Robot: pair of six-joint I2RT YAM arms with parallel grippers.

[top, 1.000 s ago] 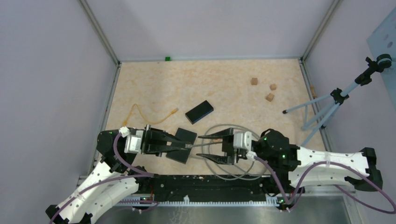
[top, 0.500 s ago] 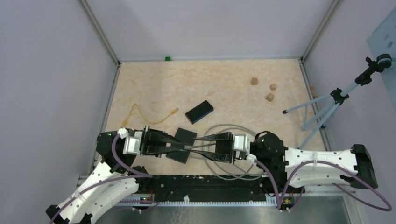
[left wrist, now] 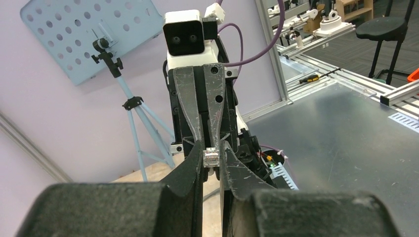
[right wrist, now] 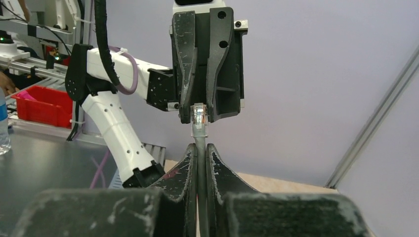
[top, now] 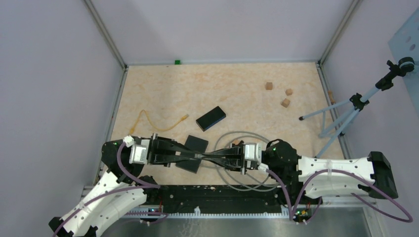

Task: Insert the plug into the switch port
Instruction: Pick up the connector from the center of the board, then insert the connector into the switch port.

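The clear plug (left wrist: 211, 158) is pinched at the tips of the left gripper (left wrist: 211, 155). The grey cable (right wrist: 199, 136) just behind it is clamped in the pressed-together right gripper (right wrist: 201, 147), which is set tip to tip against the left. A handover is judged intended, so that the plug may be aimed at the port.

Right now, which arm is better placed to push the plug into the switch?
Right, probably: the left claw pinches the plug itself, just over the nearer black box; the right claw grips the cable behind it, with the plug's front end pointing away from its tips.
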